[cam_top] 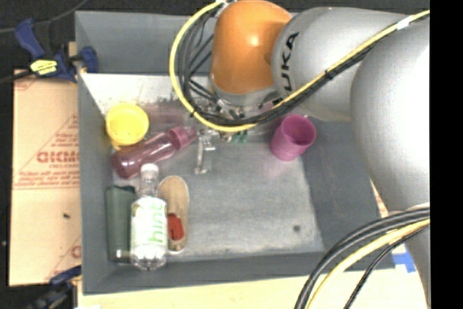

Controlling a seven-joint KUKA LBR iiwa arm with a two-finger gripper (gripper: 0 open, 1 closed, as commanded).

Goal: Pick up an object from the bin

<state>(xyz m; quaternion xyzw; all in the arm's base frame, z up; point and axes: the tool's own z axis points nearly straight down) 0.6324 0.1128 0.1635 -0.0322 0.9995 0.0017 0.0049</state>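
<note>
Gripper (204, 154) is seen left of the frame's centre, hung below the wrist and pointed down at the floor of the grey bin (253, 228). It shows as one slim grey piece, so whether it is open or closed cannot be told, and nothing is seen held in it. Bare floor lies under its tip.

Above it the wrist is capped by a rounded orange cover (246, 47), around whose left side black and yellow cables (176, 65) are looped. From there the silver arm (347, 61) is stretched off to the right edge of the frame, where its thick links are stacked from the upper right down to the lower right.

The thing nearest the gripper is a pink bottle (148, 150), laid on its side just to the left, with its narrow neck turned up and right towards the gripper; contact between the two cannot be made out. A yellow cup (127, 123) is set just above the bottle's wide end. Right of the gripper, close under the arm, a mauve cup (293, 136) is placed.

In the lower left of the bin three things are laid side by side: a dark green cylinder (118, 224) along the left wall, a clear water bottle (148, 217) with a white cap, and a beige oval thing (176, 210) with a red piece on it.
</note>
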